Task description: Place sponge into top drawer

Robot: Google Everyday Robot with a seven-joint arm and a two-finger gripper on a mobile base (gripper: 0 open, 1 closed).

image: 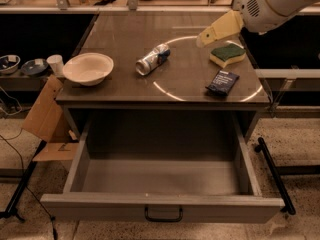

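Observation:
The sponge (227, 53), yellow with a dark green top, lies flat on the tabletop (130, 34) near its right edge. My gripper (202, 38), cream-coloured, hangs just above and to the left of the sponge and does not touch it; the white arm reaches in from the top right. The top drawer (100, 205) is pulled fully out below the tabletop; its grey inside is bare, and its dark handle (163, 215) sits at the centre of the front panel.
On the tabletop are a white bowl (88, 68) at the left, a can (153, 59) lying on its side in the middle, and a flat dark blue packet (222, 82) in front of the sponge. Cardboard (44, 110) leans at the left. A black bar (274, 173) stands to the right of the drawer.

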